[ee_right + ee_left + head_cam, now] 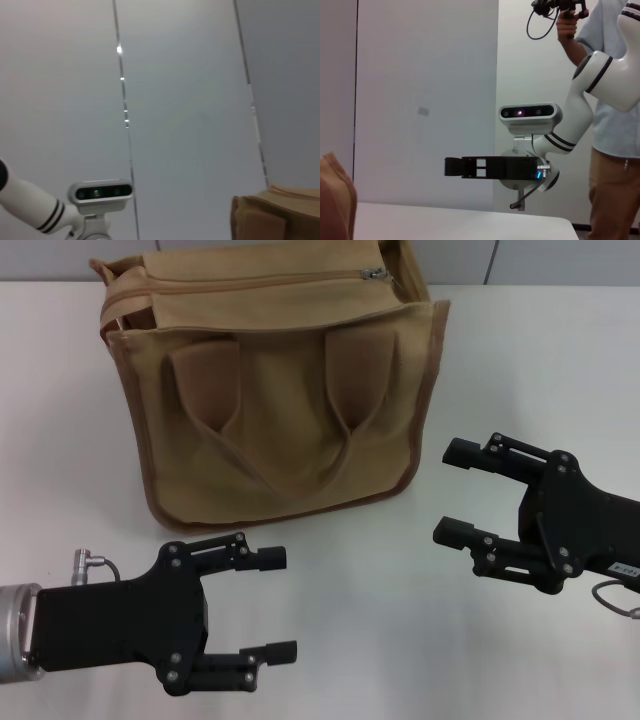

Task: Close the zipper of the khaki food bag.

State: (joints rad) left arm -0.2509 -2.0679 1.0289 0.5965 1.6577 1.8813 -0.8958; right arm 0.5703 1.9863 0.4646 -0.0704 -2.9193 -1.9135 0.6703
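The khaki food bag [280, 430] stands on the white table at the back centre, a looped handle hanging flat on the front face. The zipper [250, 282] runs across its top panel, with the small silver pull [375, 274] at the right end. My left gripper [285, 605] is open near the front left, in front of the bag. My right gripper [448, 492] is open at the right, beside the bag's lower right corner and apart from it. An edge of the bag shows in the left wrist view [335, 200] and in the right wrist view [275, 212].
The white table [380, 580] stretches around the bag. In the left wrist view, my right arm [600, 85] and its gripper [451, 167] show against a pale wall, with a person [615, 135] standing behind.
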